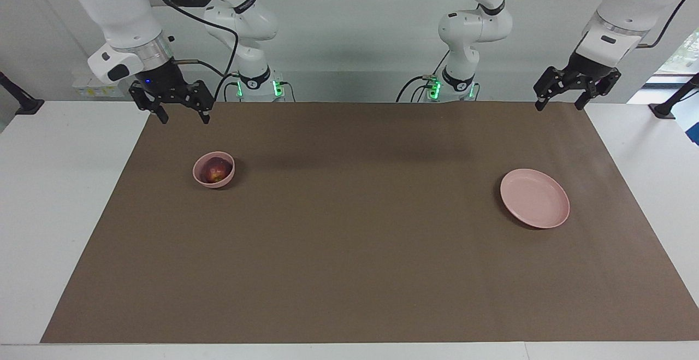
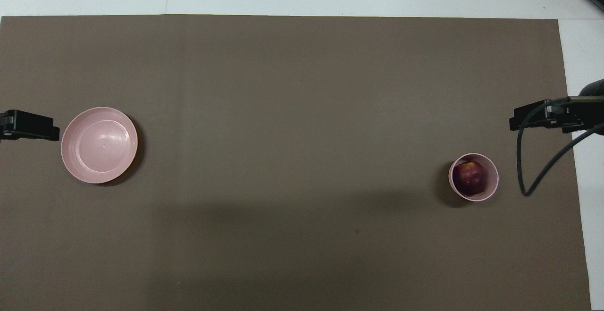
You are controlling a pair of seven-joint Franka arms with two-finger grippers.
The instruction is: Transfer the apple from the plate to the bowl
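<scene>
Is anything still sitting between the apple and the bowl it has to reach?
Nothing: the apple already lies inside the bowl. The plate is bare, and both the right gripper and left gripper hang open, holding nothing.

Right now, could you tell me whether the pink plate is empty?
Empty: the plate shows only bare pink surface, while the apple sits in the bowl.

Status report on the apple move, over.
Both grippers open and empty: right gripper raised near the bowl, left gripper waiting. Apple in bowl, plate bare. Nothing obstructing.
</scene>
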